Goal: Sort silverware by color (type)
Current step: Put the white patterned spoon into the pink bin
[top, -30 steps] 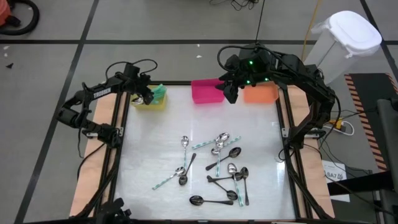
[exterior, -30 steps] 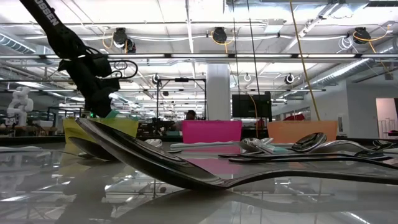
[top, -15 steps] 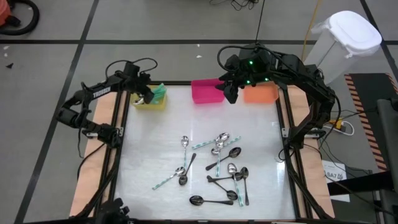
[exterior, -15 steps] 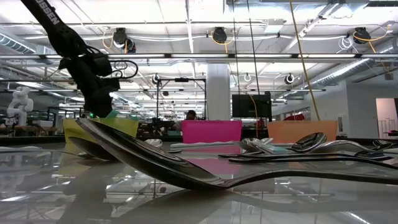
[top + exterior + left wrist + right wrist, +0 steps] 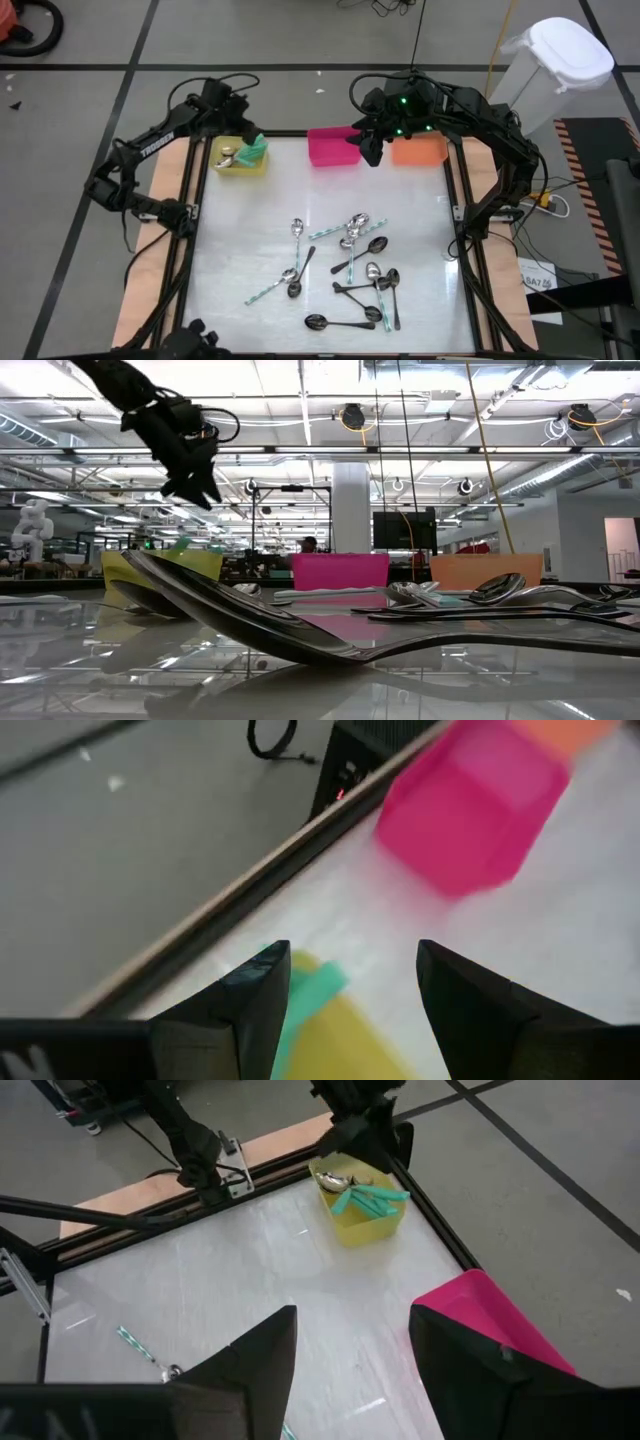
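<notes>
Several spoons (image 5: 350,270) lie loose on the white table's middle: teal-handled, shiny silver and dark ones, some crossing each other. A few teal-handled spoons (image 5: 248,152) lie in the yellow bin (image 5: 240,165) at the far left; they also show in the right wrist view (image 5: 365,1198). My left gripper (image 5: 230,105) hangs open and empty above the bin's far side; in the low view (image 5: 195,485) it is well above the bin. My right gripper (image 5: 372,150) waits open and empty at the far edge, between the pink bin (image 5: 333,146) and the orange bin (image 5: 418,150).
The three bins stand in a row along the far edge. Dark frame rails (image 5: 190,220) run along the table's left and right sides. In the low view a dark spoon (image 5: 250,620) lies close to the camera. The table's left half (image 5: 240,230) holds few things.
My left gripper has risen out of the yellow bin and gone toward the table's far edge, mostly in the last half second. The teal-handled spoons stay in the bin. My right arm has kept still.
</notes>
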You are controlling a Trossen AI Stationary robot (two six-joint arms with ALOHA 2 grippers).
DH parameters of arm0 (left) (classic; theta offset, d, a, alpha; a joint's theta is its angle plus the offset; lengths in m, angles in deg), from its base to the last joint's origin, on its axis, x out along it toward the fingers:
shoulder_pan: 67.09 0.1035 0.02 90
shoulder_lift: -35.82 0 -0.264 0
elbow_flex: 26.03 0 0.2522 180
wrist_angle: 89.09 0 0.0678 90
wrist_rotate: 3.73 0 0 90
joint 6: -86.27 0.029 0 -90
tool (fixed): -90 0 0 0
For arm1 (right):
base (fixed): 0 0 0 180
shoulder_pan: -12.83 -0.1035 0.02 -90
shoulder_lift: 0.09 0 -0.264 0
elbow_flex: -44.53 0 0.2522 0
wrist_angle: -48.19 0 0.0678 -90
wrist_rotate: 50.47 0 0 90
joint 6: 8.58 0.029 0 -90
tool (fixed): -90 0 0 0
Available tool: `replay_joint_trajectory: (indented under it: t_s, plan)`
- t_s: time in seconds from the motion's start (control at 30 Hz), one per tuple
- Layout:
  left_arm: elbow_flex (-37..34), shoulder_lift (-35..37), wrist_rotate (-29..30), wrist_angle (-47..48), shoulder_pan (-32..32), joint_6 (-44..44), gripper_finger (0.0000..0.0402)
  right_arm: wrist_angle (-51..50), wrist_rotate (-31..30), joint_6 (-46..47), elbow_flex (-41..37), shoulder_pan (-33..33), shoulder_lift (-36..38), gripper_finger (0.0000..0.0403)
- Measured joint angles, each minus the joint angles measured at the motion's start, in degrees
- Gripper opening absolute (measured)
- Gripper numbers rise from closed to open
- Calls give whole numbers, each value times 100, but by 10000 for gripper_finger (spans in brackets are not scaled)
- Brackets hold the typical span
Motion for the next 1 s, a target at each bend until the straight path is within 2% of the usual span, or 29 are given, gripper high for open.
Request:
replay_joint_trajectory:
  t_s: [0.1,0.3,0.53,0.87,1.0]
  plan:
    - [270,-2,-30,242,-269,-679,218,-139,-141,0,0,0,0,192]
    - [640,-2,-35,723,-1056,-651,218,-500,-276,43,0,-5,0,192]
    - [651,-2,-3,1042,-1926,-954,218,-971,-278,359,0,-101,-2,192]
    - [649,49,488,1956,-3191,-1448,218,-1487,-307,317,0,-369,-2,192]
    - [647,48,802,2007,-3737,-1724,218,-1891,-311,319,0,-484,-2,192]
